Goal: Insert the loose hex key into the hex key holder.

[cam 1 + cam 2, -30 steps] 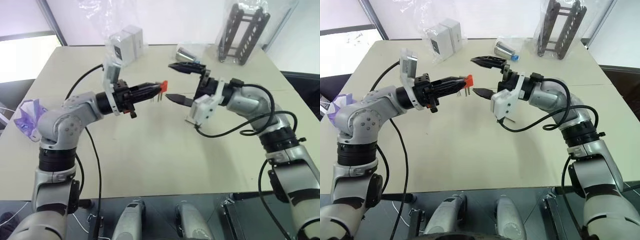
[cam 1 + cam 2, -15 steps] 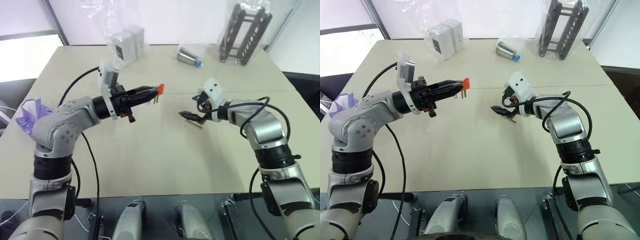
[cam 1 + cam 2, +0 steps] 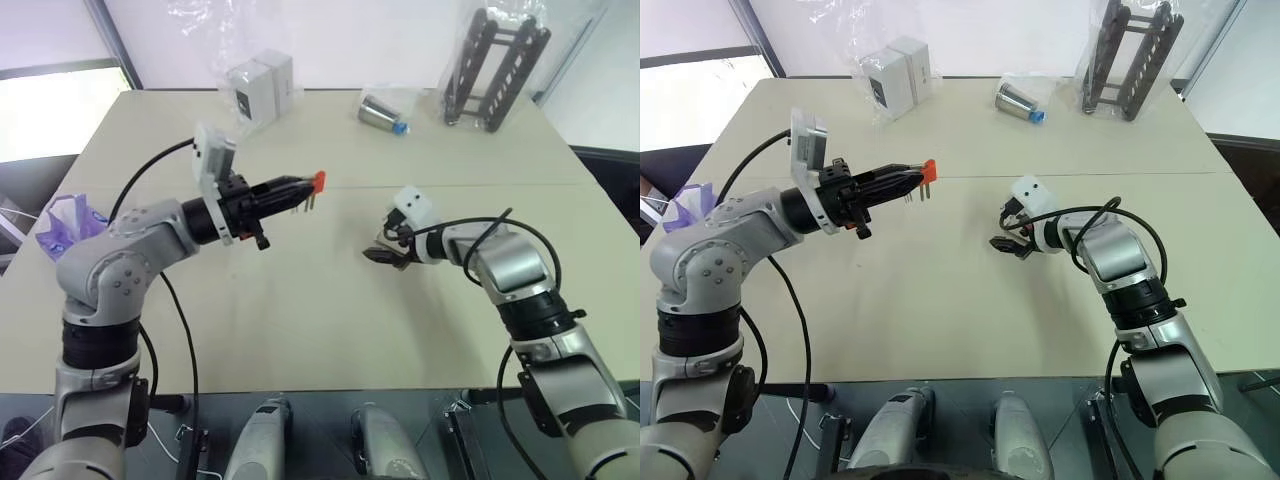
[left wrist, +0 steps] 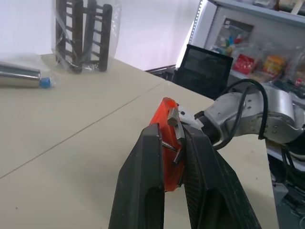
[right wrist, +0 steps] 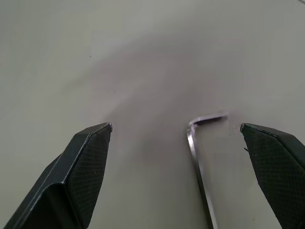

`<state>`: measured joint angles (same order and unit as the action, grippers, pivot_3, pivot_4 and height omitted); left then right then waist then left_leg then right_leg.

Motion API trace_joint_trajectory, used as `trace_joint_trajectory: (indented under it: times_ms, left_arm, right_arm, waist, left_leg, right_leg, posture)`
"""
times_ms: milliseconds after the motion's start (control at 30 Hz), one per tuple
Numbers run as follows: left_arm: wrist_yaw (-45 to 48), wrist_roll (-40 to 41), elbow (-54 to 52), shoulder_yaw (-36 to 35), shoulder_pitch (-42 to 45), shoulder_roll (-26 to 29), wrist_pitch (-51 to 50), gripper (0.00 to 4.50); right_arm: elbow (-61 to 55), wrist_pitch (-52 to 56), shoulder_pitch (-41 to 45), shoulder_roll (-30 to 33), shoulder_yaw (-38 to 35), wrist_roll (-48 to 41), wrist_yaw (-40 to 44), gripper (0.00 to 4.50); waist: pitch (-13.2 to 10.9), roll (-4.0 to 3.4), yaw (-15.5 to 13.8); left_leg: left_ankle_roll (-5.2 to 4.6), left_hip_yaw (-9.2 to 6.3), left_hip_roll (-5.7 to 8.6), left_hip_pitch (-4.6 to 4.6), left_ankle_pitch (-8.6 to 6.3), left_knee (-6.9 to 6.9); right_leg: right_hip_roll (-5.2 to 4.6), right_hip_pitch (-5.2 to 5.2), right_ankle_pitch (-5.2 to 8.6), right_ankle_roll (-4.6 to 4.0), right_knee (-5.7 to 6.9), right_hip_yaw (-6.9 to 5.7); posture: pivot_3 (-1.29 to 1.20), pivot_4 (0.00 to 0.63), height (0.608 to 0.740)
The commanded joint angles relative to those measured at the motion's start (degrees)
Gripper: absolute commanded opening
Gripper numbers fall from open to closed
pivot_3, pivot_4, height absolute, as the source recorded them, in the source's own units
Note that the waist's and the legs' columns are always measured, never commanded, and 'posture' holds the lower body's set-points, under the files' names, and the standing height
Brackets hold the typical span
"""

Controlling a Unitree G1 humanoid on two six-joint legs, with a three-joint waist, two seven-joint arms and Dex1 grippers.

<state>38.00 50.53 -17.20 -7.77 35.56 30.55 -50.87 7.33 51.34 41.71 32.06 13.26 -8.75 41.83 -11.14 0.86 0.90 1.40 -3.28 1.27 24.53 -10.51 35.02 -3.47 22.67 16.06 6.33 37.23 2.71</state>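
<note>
My left gripper [image 3: 303, 186] is shut on the hex key holder [image 3: 319, 181], a small red-orange block held in the air above the table's middle. In the left wrist view the holder [image 4: 165, 116] sits pinched between both black fingers, with short metal keys sticking out of it. My right gripper [image 3: 386, 256] is down at the tabletop, right of centre, and stands open. The right wrist view shows the loose hex key [image 5: 196, 167], a thin silvery L-shaped rod, lying flat on the table between the wide-spread fingers, nearer one fingertip [image 5: 267, 148]. Nothing is touching the key.
At the back of the table stand a white box in a plastic bag [image 3: 260, 85], a metal cylinder with a blue cap [image 3: 383, 110] and a black rack in a bag [image 3: 495, 60]. A purple bag [image 3: 65, 220] hangs off the left edge.
My right gripper has dropped from beside the holder down to the tabletop and rolled its wrist, staying open. The left gripper and the holder have kept still.
</note>
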Motion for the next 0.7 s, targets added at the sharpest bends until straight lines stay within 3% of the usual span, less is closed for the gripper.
trace_joint_trajectory:
  times_ms: [33,167,267,400,500,700]
  left_arm:
    - [-0.67,1.30,-2.66,-1.78,-0.16,0.55,0.34,0.12]
    - [-1.19,1.51,-3.02,-1.67,-0.39,0.50,0.41,0.12]
    - [-1.44,1.46,-3.07,-1.60,-0.45,0.40,0.53,0.12]
    - [-1.55,1.26,-2.94,-1.38,-0.52,0.35,0.72,0.12]
    - [-1.63,1.28,-2.94,-1.37,-0.52,0.33,0.76,0.12]
    - [-1.53,1.34,-2.85,-1.35,-0.68,0.24,0.83,0.12]
  right_arm:
    - [0.97,-1.69,0.44,-0.03,-0.22,0.68,0.24,4.48]
    - [3.03,-1.83,0.67,-0.57,-0.63,0.73,0.39,4.48]
    - [4.03,-1.22,0.75,-1.31,-0.80,0.39,0.31,3.68]
    - [4.50,-0.69,0.83,-2.38,-0.65,0.40,0.23,1.76]
    - [4.35,-0.49,0.91,-3.07,-0.46,0.53,0.14,0.08]
    - [1.18,-5.11,0.07,-3.43,-0.19,2.23,-1.41,0.08]
  waist:
    - [0.00,0.00,0.01]
    - [0.00,0.00,0.03]
    - [0.01,0.01,0.04]
    - [0.01,0.01,0.14]
    - [0.01,0.01,0.21]
    - [0.01,0.01,0.26]
  left_leg:
    - [0.00,0.00,0.00,0.00,0.00,0.00]
    - [0.00,0.00,0.00,0.00,0.00,0.00]
    - [0.00,0.00,-0.01,0.00,0.00,0.00]
    - [0.00,-0.01,-0.02,-0.01,0.00,0.00]
    - [0.00,-0.01,-0.04,-0.02,0.00,-0.01]
    - [0.00,-0.01,-0.05,-0.02,0.00,-0.01]
  right_leg:
    - [0.00,0.00,0.00,0.00,0.00,0.00]
    - [0.01,0.00,0.00,0.00,0.00,0.00]
    - [0.02,-0.01,0.00,0.00,0.00,0.00]
    - [0.04,-0.02,0.00,0.00,0.00,0.00]
    - [0.07,-0.01,0.00,0.00,0.00,0.00]
    - [0.08,-0.01,0.00,0.00,0.00,0.00]
  posture:
    - [0.00,0.150,0.740]
    - [0.00,0.150,0.740]
    - [0.00,0.150,0.740]
    - [0.00,0.150,0.740]
    - [0.00,0.150,0.740]
    - [0.00,0.150,0.740]
